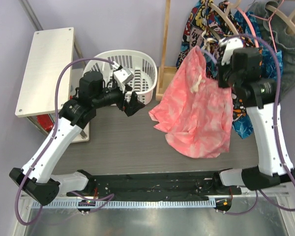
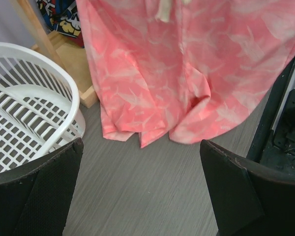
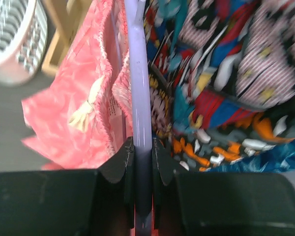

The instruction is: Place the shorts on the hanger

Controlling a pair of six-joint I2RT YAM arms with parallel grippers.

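Lavender hanger (image 3: 137,73), clamped in right gripper (image 3: 142,147) — hold level, seat shorts (image 1: 199,108) evenly; left gripper (image 2: 141,189) released, jaws wide — hold clear.

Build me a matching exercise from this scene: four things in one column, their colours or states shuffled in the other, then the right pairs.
1. shorts
2. hanger
3. laundry basket
4. left fingers

A. white, slatted walls
B. spread wide, holding nothing
C. pale lavender, clamped between the right fingers
D. coral pink, white drawstring

Pairs: 1-D, 2-C, 3-A, 4-B
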